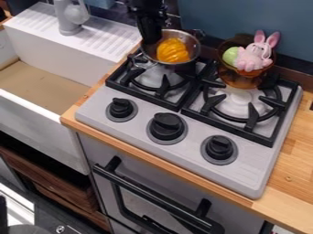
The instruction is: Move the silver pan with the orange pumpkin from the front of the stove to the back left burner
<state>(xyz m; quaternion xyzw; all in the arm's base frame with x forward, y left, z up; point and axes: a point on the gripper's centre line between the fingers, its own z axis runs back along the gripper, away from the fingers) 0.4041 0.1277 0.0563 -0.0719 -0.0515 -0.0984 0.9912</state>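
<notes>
The black gripper (150,34) hangs down from the top edge, at the left rim of a small metal pot (194,45). Whether it touches the rim I cannot tell. Inside the pot lies an orange, ridged toy (172,50). The pot stands on the back part of the left burner. To its right, an amber see-through bowl (242,80) is on the right burner's back part, holding a pink bunny toy (254,58) and a light green round thing (230,55).
Black grates (178,104) cover the grey stove (136,130), with three black knobs at its front. A white sink (43,107) with a grey faucet (71,16) is at left. Wooden counter (293,169) lies at right; a blue wall rises behind.
</notes>
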